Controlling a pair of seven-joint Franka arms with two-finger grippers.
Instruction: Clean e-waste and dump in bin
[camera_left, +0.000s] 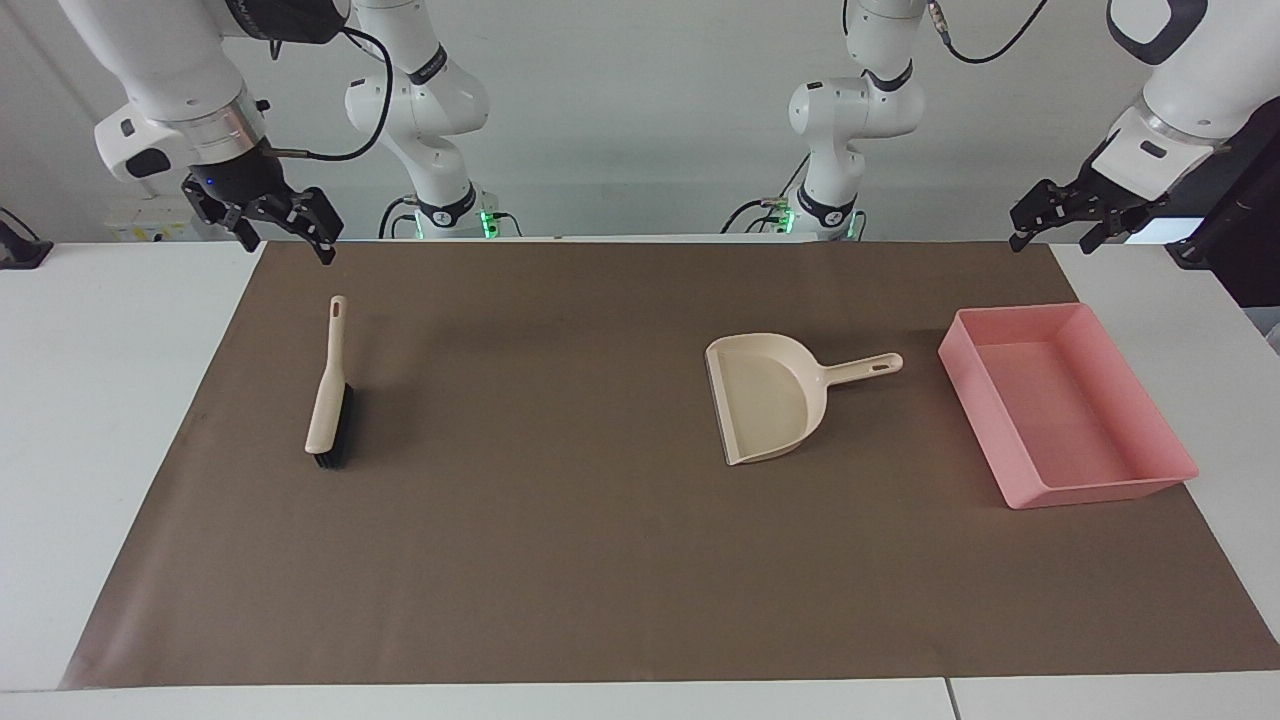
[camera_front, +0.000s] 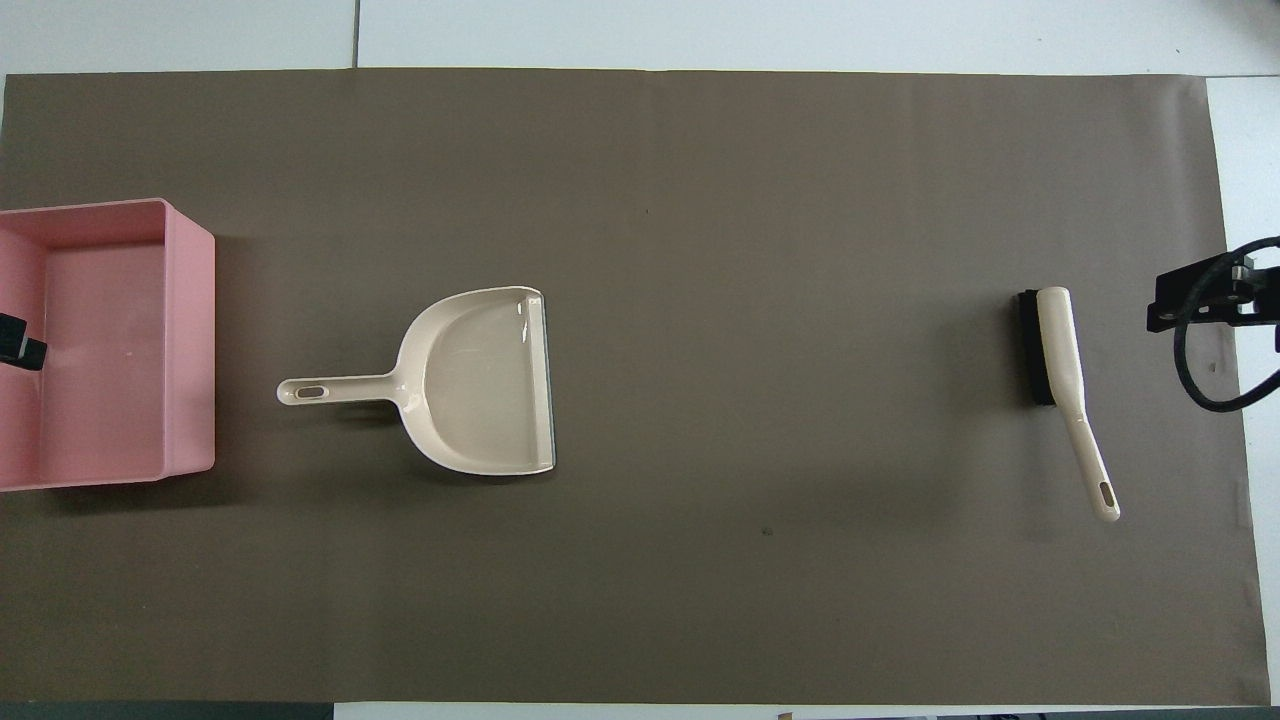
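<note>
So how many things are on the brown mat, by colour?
Beige: 2, the dustpan and the brush
Pink: 1, the bin
Total: 3

I get even, bright light from above; both views are sharp. Soft shadows sit beside the brush (camera_left: 328, 400) and tray (camera_left: 1068, 400), and a small glare streak marks the dustpan (camera_front: 480, 380).
</note>
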